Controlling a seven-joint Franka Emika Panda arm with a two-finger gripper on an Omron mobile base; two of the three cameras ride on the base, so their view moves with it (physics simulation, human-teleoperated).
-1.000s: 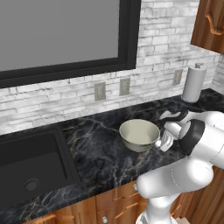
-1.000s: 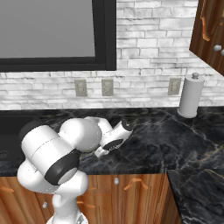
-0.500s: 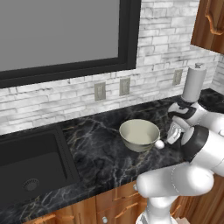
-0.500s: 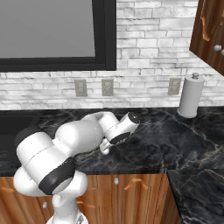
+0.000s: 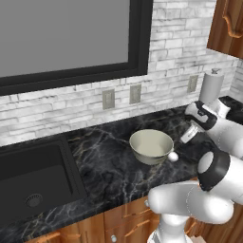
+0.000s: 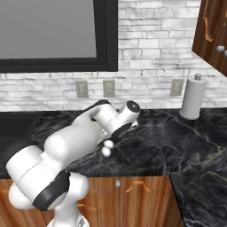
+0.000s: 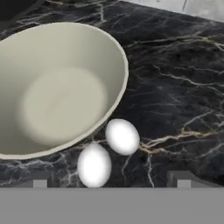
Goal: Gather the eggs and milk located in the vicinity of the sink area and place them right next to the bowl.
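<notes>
Our gripper hangs spread and empty above two eggs lying side by side against the bowl on the black counter, both clear of our fingertips, the milk unseen.

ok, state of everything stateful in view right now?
gripper: open, holding nothing, above the eggs
two eggs: lying on the counter right beside the bowl, free of the gripper
bowl: upright, empty
sink: empty, no water visible
paper-towel roll: upright on its holder by the wall
</notes>
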